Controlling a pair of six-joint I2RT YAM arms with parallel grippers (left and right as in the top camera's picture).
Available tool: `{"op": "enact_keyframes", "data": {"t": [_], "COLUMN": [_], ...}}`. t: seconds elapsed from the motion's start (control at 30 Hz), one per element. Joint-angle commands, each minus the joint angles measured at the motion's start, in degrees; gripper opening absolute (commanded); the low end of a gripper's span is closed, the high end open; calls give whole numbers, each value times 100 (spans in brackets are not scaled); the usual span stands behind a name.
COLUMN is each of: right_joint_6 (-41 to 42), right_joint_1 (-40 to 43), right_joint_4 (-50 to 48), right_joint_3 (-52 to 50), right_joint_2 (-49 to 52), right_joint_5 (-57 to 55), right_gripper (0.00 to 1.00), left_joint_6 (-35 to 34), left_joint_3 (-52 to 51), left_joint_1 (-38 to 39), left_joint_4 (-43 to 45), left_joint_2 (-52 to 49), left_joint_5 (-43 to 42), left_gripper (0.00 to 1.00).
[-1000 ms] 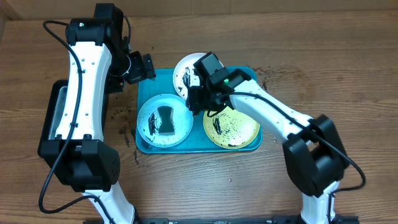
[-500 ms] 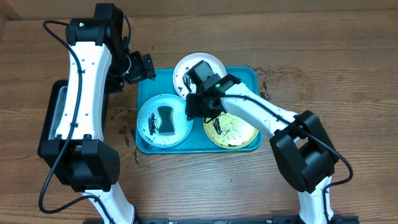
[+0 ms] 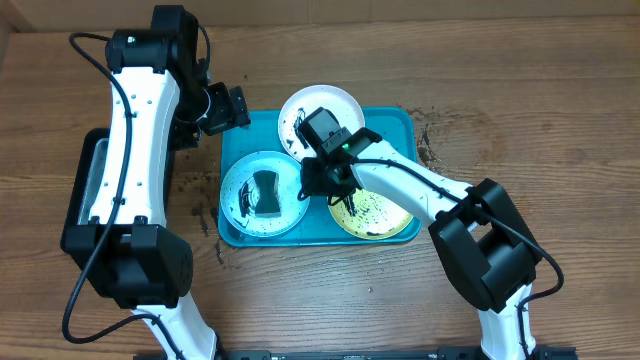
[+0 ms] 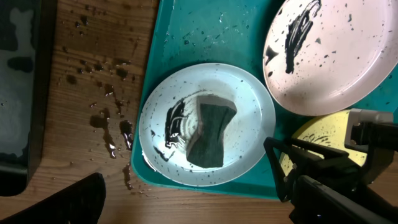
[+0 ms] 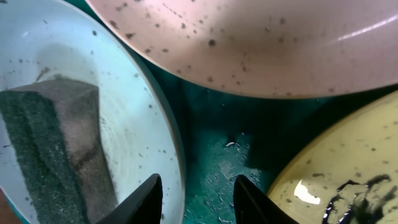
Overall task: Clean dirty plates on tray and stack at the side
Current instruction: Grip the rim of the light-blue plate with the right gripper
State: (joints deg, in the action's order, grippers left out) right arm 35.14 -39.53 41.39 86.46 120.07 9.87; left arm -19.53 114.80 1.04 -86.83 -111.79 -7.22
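Overhead, tray: a large turquoise plastic rectangular tray (image 3: 236, 135) with rounded corners lies mid-way on the brown wooden surface (image 3: 560, 90) and carries all three plates.
Overhead, plates: a small round white plate (image 3: 335, 100) laps over the far rim. A round light-blue-rimmed plate (image 3: 240, 195) sits near-left under a dark rectangular sponge (image 3: 265, 190). A round yellow-green-rimmed plate (image 3: 385, 212) sits near-right, smeared black.
Overhead, right fingers (image 3: 312, 178): low over the tray, amid the three plates.
Overhead, left fingers (image 3: 238, 106): released and holding nothing, above the tray's far-left corner.
Overhead, black tray: a smaller black rectangular tray (image 3: 82, 190) lies left, largely under the left arm.
Left wrist, blue-rimmed plate: a black swirl beside the grey-green sponge, specks all over.
Left wrist, white plate: one bold black streak, scattered specks.
Left wrist, surface: wet drops beside the tray's left rim.
Right wrist, right fingers: spread apart and grasping nothing. The tips are over the wet tray floor between the blue-rimmed and yellow-green-rimmed plates, one tip at the blue-rimmed plate's edge.
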Motion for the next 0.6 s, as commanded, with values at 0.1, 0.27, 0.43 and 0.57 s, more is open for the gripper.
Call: {"op": "enact_keyframes", "data": {"t": [0.1,0.27,0.43,0.57], "right_joint_6": [94,98,240,240], "right_joint_1": [-116,-275,-295,-278], "right_joint_4": [-109,-177,-208,-192], "right_joint_3": [-96,-96,-96,-96], "right_joint_2": [-24,35,157,199], "right_joint_5": [-63,-129,-229,-234], "right_gripper": [39,34,27,19], "left_joint_6": [74,79,223,310], "left_joint_3": [31,31,31,9], "left_joint_1": [17,17,17,17], "left_joint_4": [-13,-39,-125,-173], "left_joint_2": [-31,-31,-31,-31], "left_joint_5": [13,13,13,11], "left_gripper": [96,95,91,82]}}
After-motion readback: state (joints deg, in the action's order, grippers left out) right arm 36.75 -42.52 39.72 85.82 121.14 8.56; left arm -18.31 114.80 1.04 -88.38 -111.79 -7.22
